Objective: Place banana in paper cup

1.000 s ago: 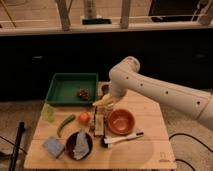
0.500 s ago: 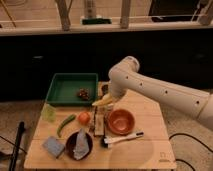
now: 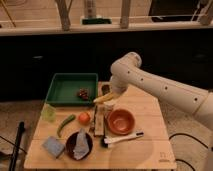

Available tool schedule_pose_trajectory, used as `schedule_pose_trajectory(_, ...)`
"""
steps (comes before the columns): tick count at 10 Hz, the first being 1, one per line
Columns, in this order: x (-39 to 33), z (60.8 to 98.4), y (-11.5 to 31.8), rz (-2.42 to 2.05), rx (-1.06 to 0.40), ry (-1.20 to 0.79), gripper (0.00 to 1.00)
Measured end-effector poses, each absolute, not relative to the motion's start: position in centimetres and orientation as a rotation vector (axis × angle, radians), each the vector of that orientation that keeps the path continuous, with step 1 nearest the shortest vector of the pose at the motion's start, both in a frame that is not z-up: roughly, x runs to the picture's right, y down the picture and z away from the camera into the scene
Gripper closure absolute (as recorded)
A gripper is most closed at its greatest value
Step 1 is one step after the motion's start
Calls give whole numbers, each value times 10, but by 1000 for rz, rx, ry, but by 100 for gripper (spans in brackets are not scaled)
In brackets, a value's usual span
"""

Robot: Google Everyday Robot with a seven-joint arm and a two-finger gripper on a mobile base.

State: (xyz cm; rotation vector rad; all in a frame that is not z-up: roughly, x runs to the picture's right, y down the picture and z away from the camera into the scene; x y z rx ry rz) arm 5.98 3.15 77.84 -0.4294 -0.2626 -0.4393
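The pale-yellow banana (image 3: 104, 98) sticks out to the left from under my gripper (image 3: 113, 96), which is shut on it at the table's back middle. The white arm reaches in from the right. Just below the banana a small whitish cup (image 3: 109, 106) shows partly, between the banana and the orange bowl (image 3: 121, 120). The banana is over the cup's left side, not inside it. A small dark round container (image 3: 105, 89) stands just behind the gripper.
A green tray (image 3: 65, 87) with a dark red thing (image 3: 83, 93) is at the back left. A green vegetable (image 3: 65, 124), an orange fruit (image 3: 84, 118), a wooden block (image 3: 99, 121), a dark bowl (image 3: 79, 145), a blue sponge (image 3: 52, 146) and a white utensil (image 3: 122, 138) lie around.
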Motion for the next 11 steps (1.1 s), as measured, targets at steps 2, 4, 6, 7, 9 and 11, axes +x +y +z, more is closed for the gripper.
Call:
schedule_pose_trajectory(2,57,782,31,-466,-440,-288,100)
schedule_pose_trajectory(4,53,788,30,-492,-454,-316,100)
schedule_pose_trajectory(6,53,793,30,-504,-465,-330,100)
schedule_pose_trajectory(7,54,795,28,-507,-469,-334,100)
schedule_pose_trajectory(9,57,800,26,-509,-480,-337,100)
schedule_pose_trajectory(11,62,806,24,-505,-494,-341,100)
